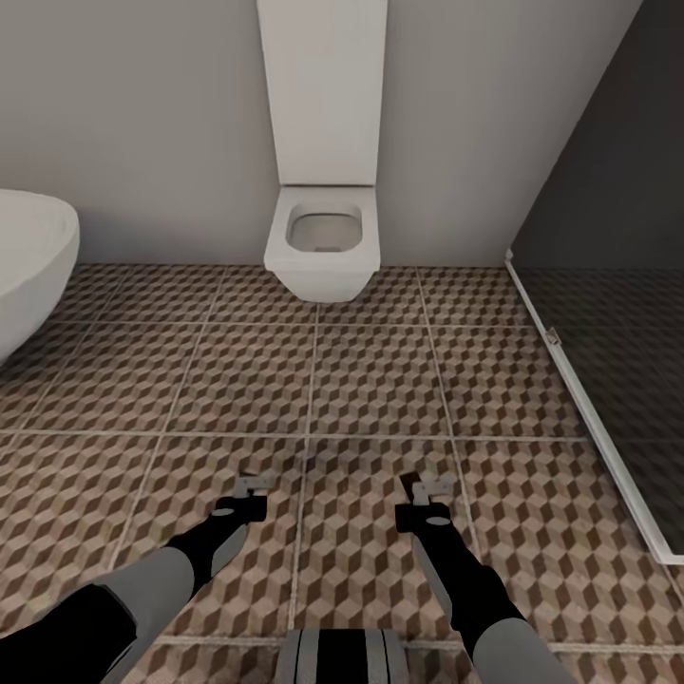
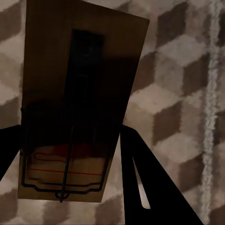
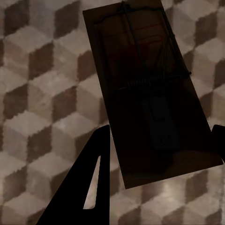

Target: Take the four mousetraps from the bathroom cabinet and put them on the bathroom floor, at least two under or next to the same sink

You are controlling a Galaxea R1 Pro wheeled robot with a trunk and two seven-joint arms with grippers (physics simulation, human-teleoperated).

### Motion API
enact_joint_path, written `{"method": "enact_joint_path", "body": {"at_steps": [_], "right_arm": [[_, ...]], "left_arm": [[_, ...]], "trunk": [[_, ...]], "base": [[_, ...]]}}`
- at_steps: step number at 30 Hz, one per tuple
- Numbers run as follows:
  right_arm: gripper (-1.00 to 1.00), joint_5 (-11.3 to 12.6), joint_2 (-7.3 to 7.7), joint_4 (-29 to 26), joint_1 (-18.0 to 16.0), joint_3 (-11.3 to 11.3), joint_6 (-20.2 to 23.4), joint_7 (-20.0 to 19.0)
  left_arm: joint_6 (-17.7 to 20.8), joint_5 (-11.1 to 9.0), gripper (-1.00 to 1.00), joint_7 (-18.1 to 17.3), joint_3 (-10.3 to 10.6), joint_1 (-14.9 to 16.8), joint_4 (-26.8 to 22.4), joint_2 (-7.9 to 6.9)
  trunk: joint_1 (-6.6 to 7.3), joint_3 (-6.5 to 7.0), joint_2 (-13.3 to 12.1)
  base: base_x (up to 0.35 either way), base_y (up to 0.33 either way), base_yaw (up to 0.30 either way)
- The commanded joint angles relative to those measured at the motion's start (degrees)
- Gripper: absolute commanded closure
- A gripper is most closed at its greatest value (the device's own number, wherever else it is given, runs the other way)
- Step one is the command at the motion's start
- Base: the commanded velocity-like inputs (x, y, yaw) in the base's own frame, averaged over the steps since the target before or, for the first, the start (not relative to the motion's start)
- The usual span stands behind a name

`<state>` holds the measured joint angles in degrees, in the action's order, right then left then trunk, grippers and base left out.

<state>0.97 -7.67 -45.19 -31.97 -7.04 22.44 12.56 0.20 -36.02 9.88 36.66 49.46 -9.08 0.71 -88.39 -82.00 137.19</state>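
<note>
Left gripper at 7 o'clock, fingers closed on a mousetrap, right gripper at 5 o'clock clamping a second mousetrap, both above the bathroom floor, white toilet at 12 o'clock, bathtub at 9 o'clock.

Open bathroom floor ahead; toilet at wall, bathtub left, glass partition right.

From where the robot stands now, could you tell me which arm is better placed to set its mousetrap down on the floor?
Neither clearly: the left gripper and right gripper each hold a mousetrap at similar height over the same tiled floor. No sink is visible, so either could release first.
</note>
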Motion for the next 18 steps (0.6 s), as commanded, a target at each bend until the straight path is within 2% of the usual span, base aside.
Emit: {"method": "enact_joint_path", "body": {"at_steps": [1,8,12,18], "right_arm": [[1.00,0.2,0.03,-0.1,0.0,-0.2,0.3,0.4],[1.00,0.2,0.03,0.0,0.0,-0.2,0.1,0.2],[1.00,0.1,0.08,1.2,0.0,-0.3,-0.3,0.0],[1.00,0.0,0.22,3.6,0.0,-0.3,-5.3,-0.1]], "left_arm": [[0.1,-0.3,1.00,0.5,0.5,0.0,-0.1,-0.01],[0.1,-0.3,1.00,0.5,0.5,0.0,0.0,-0.01],[0.0,-0.3,1.00,0.5,0.5,-0.1,-0.1,-0.01],[0.0,-0.3,1.00,0.5,0.5,-0.1,-0.1,-0.01]], "trunk": [[-0.21,-0.31,0.4],[-1.75,-1.98,3.2],[-1.75,-2.02,3.2],[-1.75,-2.03,3.2]], "base": [[0.000,0.000,0.000],[0.000,0.000,0.000],[0.000,0.000,0.000],[0.000,0.000,0.000]]}}
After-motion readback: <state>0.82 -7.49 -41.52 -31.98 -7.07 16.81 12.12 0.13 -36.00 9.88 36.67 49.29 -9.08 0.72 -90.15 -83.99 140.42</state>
